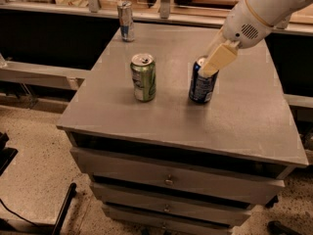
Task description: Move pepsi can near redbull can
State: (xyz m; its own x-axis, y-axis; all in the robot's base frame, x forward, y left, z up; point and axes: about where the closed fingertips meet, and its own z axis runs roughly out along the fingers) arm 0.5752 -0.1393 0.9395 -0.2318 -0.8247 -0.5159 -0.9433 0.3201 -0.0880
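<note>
Standing upright on the grey desk [244,121], right of centre, the pepsi can [201,88] is dark blue with white lettering and a silver top. Its base rests flat on the desk surface. The hand [209,71] reaches down from the upper right on a white arm [259,13]. Its cream-coloured end lies over the can's top rim and upper right side, overlapping the can from this view. Whether the hand is open or closed about the can cannot be told, nor whether it has hold of the can at all. To the left of the pepsi can, separated from it by a clear gap, stands a green can [144,77], also upright, with a silver top. The redbull can [126,21], slim and silver-blue, stands upright near the desk's far left corner, well apart from the pepsi can. The green can stands roughly between the two. Below the desk top, stacked drawers [168,180] with small knobs face the camera. Speckled floor [34,155] lies to the left of the desk.
</note>
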